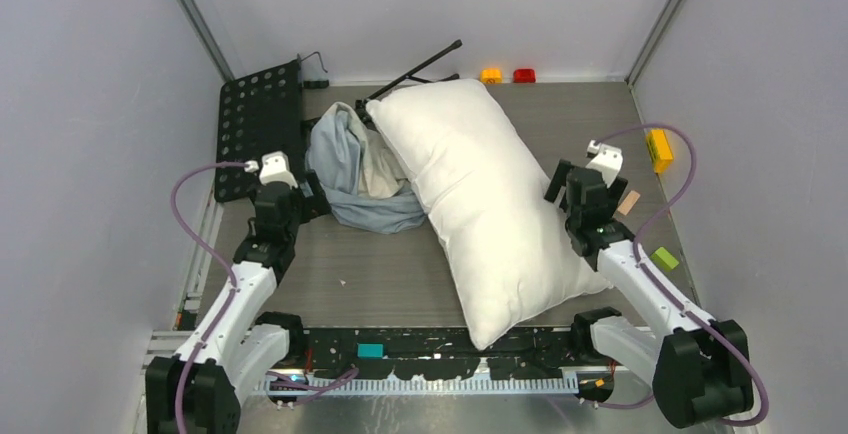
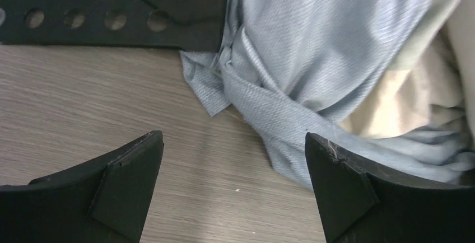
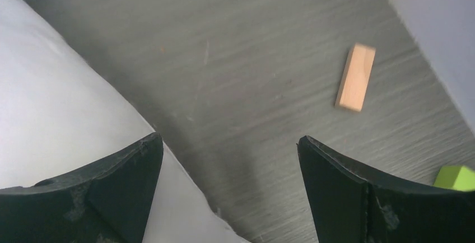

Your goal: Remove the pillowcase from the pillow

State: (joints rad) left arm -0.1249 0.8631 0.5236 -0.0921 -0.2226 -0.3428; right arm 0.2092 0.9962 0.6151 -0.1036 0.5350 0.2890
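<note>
Left hand (image 2: 234,148): jaws stood wide, empty, over the surface (image 1: 370,274) just beside the pillowcase (image 1: 350,169).
Right hand (image 3: 229,145): jaws stood wide, empty, at the pillow's (image 1: 480,194) right edge.
Pillowcase: lay off the pillow in a crumpled blue-grey heap, touching the pillow's left side, next to a black perforated plate (image 1: 258,124).
Pillow: bare white, lay diagonally across the surface.

My arms' white links (image 1: 232,299) and black joints (image 1: 700,364), purple cables (image 1: 174,199) looping behind left gripper (image 2: 234,142) and right gripper (image 3: 229,142), black wedge fingers (image 2: 126,190)
</note>
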